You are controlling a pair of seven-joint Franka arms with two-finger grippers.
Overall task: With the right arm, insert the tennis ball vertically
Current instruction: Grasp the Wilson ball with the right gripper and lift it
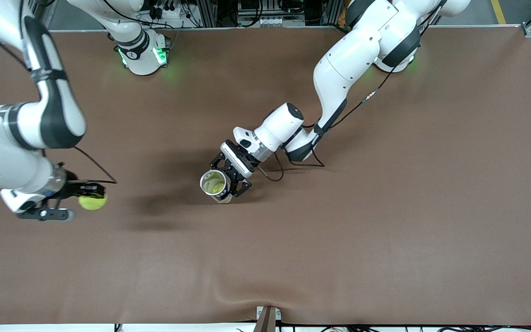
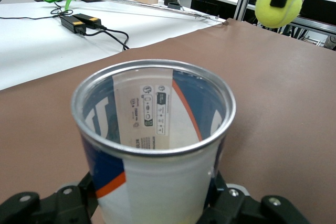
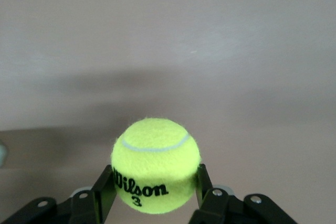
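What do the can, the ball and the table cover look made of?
Can: likely clear plastic wall with a printed label wrapped around it, shiny metal rim; held by the left gripper.
Tennis ball: fuzzy yellow felt, white seam; held by the right gripper.
Table cover: matte brown, maybe leatherette; slightly rippled.
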